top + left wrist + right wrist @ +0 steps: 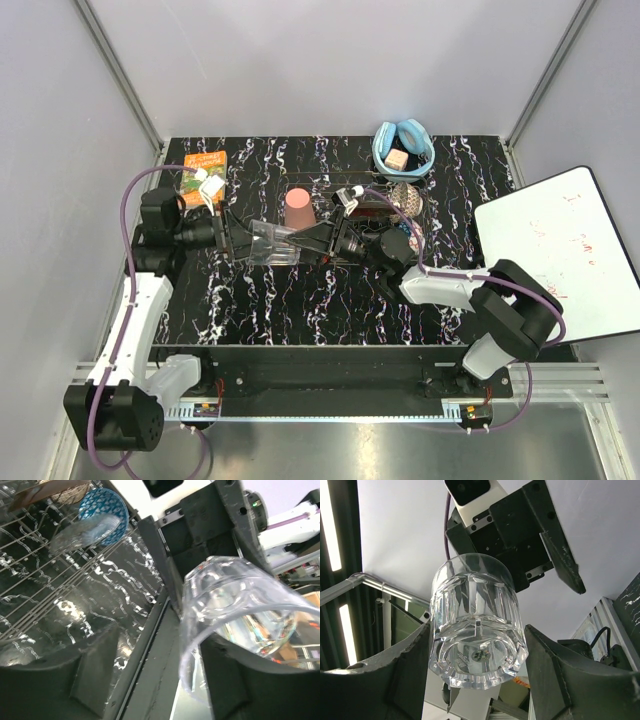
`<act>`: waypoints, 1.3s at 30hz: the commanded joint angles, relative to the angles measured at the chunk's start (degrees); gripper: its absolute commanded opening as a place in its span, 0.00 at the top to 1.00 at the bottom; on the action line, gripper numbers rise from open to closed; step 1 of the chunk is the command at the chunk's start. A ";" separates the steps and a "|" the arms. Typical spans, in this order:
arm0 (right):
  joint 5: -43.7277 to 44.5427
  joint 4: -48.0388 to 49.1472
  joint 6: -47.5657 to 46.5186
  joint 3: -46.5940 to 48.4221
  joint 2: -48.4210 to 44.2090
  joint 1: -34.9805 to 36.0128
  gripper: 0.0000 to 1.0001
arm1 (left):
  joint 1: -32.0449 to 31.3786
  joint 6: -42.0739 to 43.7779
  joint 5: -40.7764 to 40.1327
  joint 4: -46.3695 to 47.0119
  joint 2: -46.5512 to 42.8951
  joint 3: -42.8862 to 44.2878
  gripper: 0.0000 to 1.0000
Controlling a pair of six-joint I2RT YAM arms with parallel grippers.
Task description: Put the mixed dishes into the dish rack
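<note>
black table (300, 300), tumbler (273, 243) between left claw (243, 240), right claw (310, 240)

Lab booth, grey panels (330, 60), aluminium rail (330, 408)

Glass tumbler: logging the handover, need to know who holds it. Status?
Right gripper shut on small clear glass tumbler. Left gripper looks open at its rim. Not yet in dish rack.
</note>
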 commanded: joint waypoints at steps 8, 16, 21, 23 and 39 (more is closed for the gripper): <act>-2.18 -3.27 -2.23 0.83 -7.31 -3.66 1.00 | 7.16 7.68 6.39 -14.20 0.31 12.11 0.05; -2.55 -36.87 -18.64 6.17 -14.94 -4.54 1.00 | 16.83 0.27 19.51 -12.45 0.49 22.13 0.01; 9.65 -77.09 -44.31 24.53 -16.63 -4.54 1.00 | 23.50 -16.02 21.44 14.30 -1.36 13.40 0.01; 17.03 -89.68 -50.63 31.98 -15.05 -4.54 1.00 | 25.79 -34.42 21.36 30.20 -1.19 8.63 0.01; 25.58 -112.30 -62.88 57.96 5.16 -4.19 1.00 | 15.11 28.83 -40.38 -32.67 3.48 20.83 0.01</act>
